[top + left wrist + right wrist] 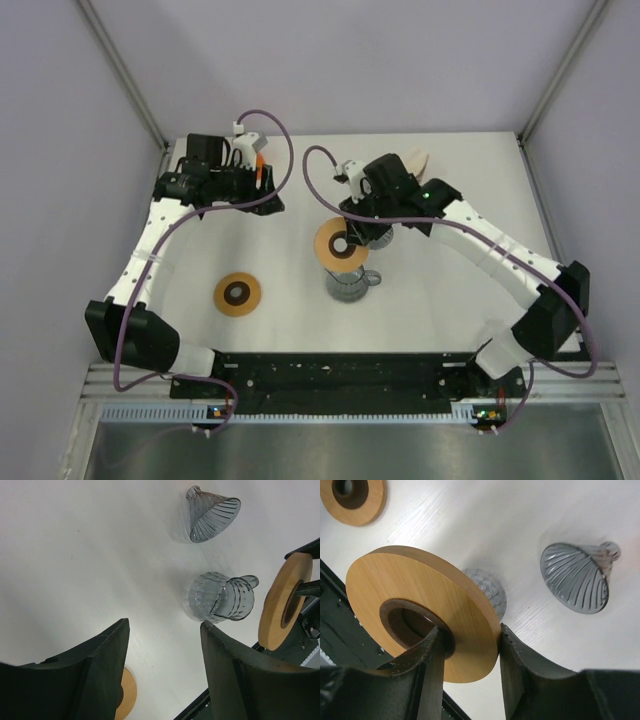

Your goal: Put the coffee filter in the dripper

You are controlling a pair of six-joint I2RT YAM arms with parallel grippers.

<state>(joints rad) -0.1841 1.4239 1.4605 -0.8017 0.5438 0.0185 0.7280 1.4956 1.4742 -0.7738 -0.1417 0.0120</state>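
White table under lilac walls. The right gripper clamps a wooden ring, one finger through its hole; the left gripper gapes empty. The glass dripper lies tipped over. The pale filter at the far edge looks light and floppy: pinch its rim.

**White bench, four pieces resting on it**

On the bench a flat wooden ring lies toward the near left corner. A ribbed glass cup with a handle stands near the middle. A ribbed glass cone lies on its side, apart from the cup. A pale beige piece sits near the far edge, partly hidden.
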